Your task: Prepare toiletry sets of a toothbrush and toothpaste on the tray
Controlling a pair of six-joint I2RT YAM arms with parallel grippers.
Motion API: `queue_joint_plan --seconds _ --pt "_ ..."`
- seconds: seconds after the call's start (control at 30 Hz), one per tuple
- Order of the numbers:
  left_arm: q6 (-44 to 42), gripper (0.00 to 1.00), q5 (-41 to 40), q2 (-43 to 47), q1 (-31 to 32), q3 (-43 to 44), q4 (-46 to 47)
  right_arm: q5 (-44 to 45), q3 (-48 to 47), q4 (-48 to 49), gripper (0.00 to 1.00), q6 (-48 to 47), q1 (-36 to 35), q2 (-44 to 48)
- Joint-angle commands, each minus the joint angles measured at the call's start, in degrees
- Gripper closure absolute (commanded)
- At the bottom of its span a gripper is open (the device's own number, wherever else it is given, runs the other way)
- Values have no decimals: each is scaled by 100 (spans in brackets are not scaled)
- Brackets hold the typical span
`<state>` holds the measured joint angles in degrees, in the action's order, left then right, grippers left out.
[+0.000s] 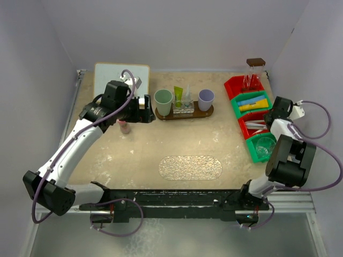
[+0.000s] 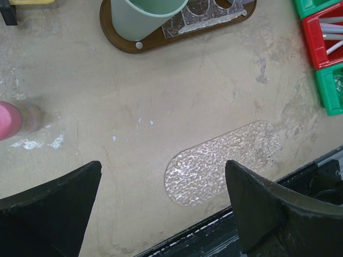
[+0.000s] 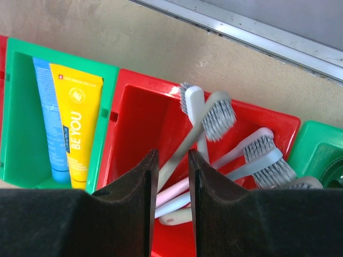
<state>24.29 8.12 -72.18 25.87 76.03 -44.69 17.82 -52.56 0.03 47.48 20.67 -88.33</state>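
Note:
A brown wooden tray [image 1: 210, 113] at the back centre carries a green cup [image 1: 163, 101], a purple cup [image 1: 206, 98] and a clear rack [image 1: 183, 107] with a green tube [image 1: 178, 95]. Toothbrushes lie crossed in a red bin [image 3: 134, 118]. My right gripper [image 3: 171, 156] reaches into that bin, its jaws closing around the handle of a grey toothbrush [image 3: 217, 115]. Yellow toothpaste [image 3: 77, 123] and a blue tube [image 3: 48, 118] lie in the green bin [image 3: 16, 107] beside it. My left gripper [image 2: 163, 167] hangs wide open over bare table, left of the tray.
A clear textured oval mat [image 1: 190, 167] lies at the front centre. A pink-capped bottle [image 1: 124, 127] stands below the left gripper. Red and green bins [image 1: 252, 104] line the right side, with a brown-topped glass object in the rearmost red one. A white panel [image 1: 115, 75] lies at the back left.

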Motion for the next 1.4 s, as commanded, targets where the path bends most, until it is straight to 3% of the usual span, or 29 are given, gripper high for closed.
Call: queue_joint_plan --seconds 0.0,0.3,0.57,0.83,1.0,1.17,1.37 --pt "-138 5 6 -87 -73 266 84 -50 -350 146 69 207 64 -131" --pt "-40 5 -8 -205 -69 357 109 -19 -432 -62 73 486 113 -306" --pt "58 5 12 -82 -82 450 43 -237 -439 -120 85 558 122 -119" --pt "43 5 67 341 -75 539 -89 -431 88 156 98 411 120 902" --pt "5 6 79 508 -82 720 -226 -835 519 794 100 -290 122 1744" --pt "31 6 103 683 -78 859 -367 -1803 1003 1783 100 -1548 44 2695" --pt "269 6 310 808 -77 719 -221 -2915 1026 2095 100 -2488 -1206 3232"
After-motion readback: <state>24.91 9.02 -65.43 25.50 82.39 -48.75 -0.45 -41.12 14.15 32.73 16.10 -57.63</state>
